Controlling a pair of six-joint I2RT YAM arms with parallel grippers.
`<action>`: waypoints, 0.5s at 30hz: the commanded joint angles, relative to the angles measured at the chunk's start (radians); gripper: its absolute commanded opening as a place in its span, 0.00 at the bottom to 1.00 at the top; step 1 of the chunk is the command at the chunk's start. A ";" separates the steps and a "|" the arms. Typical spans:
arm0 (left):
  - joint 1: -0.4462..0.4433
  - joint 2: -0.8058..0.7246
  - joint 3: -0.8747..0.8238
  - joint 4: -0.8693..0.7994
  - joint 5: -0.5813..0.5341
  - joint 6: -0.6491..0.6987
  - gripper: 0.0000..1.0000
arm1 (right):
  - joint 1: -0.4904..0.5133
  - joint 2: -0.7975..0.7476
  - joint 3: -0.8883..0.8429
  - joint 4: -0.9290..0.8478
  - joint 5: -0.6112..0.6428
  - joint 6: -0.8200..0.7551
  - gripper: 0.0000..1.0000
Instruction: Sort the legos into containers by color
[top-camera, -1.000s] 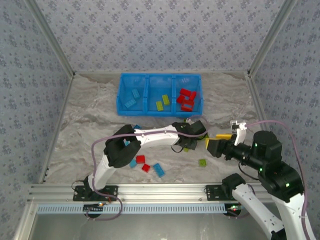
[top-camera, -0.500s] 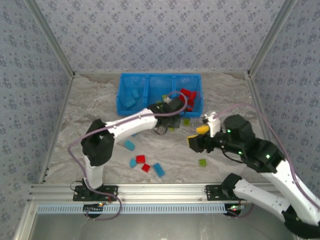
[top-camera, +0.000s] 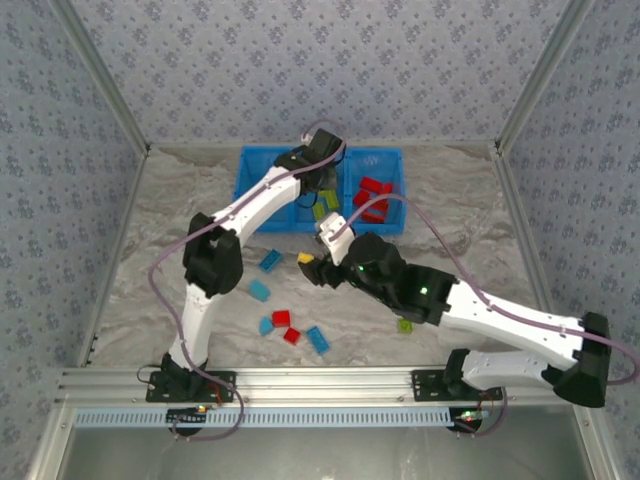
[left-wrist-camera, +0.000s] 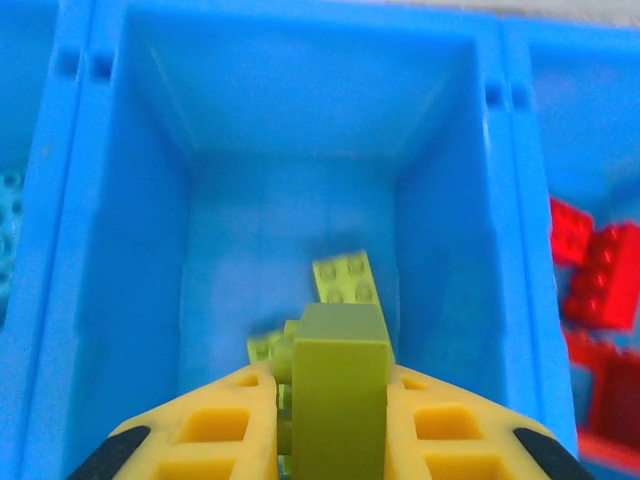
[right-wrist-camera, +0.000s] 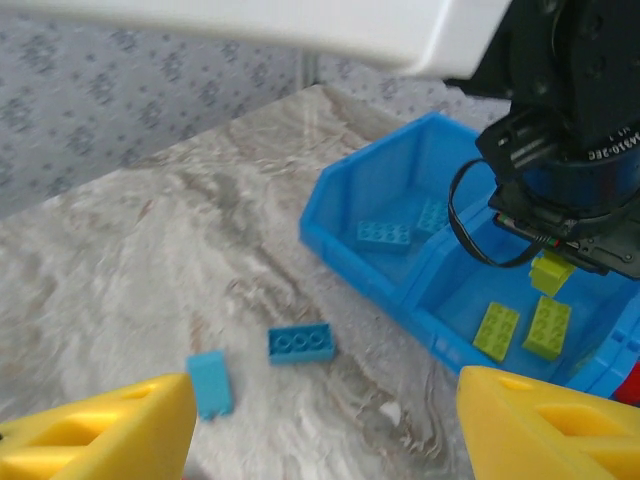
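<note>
marbled table (top-camera: 470, 220), upper centre: left gripper (left-wrist-camera: 335, 400) clamps a green brick (left-wrist-camera: 340, 365) over the middle bin (left-wrist-camera: 260, 230). next, it likely just lets go. right gripper (right-wrist-camera: 325, 430) gapes wide.

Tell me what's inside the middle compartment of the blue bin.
In the middle compartment, two lime green legos lie on the floor. The left pincer holds a third green lego above them; in the left wrist view it covers part of one.

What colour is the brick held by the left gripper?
Lime green; the brick in the left gripper shows best in the left wrist view.
</note>
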 joint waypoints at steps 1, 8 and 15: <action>0.012 0.112 0.168 -0.107 -0.085 0.040 0.10 | -0.046 0.036 0.007 0.177 0.080 -0.009 0.72; 0.051 0.272 0.333 -0.158 -0.068 -0.006 0.11 | -0.101 0.109 0.010 0.200 0.092 0.041 0.73; 0.073 0.318 0.348 -0.151 0.041 -0.018 0.15 | -0.099 0.112 -0.021 0.180 0.082 0.097 0.73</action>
